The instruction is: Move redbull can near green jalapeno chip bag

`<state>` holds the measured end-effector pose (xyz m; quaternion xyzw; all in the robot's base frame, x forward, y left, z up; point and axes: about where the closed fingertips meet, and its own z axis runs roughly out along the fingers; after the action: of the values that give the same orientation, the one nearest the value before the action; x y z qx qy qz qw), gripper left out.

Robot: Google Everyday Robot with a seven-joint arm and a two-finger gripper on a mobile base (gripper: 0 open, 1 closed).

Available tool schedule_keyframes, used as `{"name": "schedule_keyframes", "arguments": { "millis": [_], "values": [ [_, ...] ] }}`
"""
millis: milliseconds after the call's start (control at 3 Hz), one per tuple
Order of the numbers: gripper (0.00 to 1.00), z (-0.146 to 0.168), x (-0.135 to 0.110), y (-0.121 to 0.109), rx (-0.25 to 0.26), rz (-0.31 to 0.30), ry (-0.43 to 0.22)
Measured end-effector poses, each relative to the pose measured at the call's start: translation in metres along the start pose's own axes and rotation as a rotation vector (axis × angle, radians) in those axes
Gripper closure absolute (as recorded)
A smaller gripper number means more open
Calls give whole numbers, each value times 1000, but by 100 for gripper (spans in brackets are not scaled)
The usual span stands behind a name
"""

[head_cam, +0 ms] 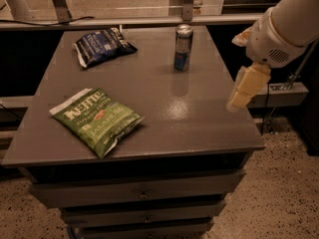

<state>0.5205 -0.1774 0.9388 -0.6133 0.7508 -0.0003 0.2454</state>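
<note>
- The redbull can stands upright on the far part of the grey table, a little right of the middle and close to the far edge. Its silver top faces up, and the blue and silver body casts a faint reflection on the tabletop just in front of it.
- The green jalapeno chip bag lies flat on the near left part of the table, turned at a slant so that its white top edge points to the far left. One lower corner comes close to the near edge. White "Kettle" lettering runs across its upper half.
- Can and green bag are well apart, with a broad stretch of bare tabletop between them.
- A smaller dark blue chip bag lies at the far left of the table, to the left of the can and beyond the green bag. It touches neither of them.
- The gripper hangs off the right side of the table, over its right edge and below the arm's bulky white housing. It is well clear of the can and touches nothing on the table — whether it is open or closed cannot be told from this angle.
- Below the tabletop sit stacked drawers, and a speckled floor spreads to the right.
</note>
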Motion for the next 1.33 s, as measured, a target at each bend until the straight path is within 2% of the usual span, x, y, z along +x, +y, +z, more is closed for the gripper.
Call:
{"name": "schedule_keyframes", "arguments": {
  "millis": [333, 667, 1000, 1333],
  "values": [
    [0, 30, -21, -53, 65, 37, -129],
    [0, 55, -41, -98, 109, 96, -291],
    [0, 79, -63, -138, 142, 124, -471],
    [0, 103, -76, -161, 143, 173, -605]
  ]
}}
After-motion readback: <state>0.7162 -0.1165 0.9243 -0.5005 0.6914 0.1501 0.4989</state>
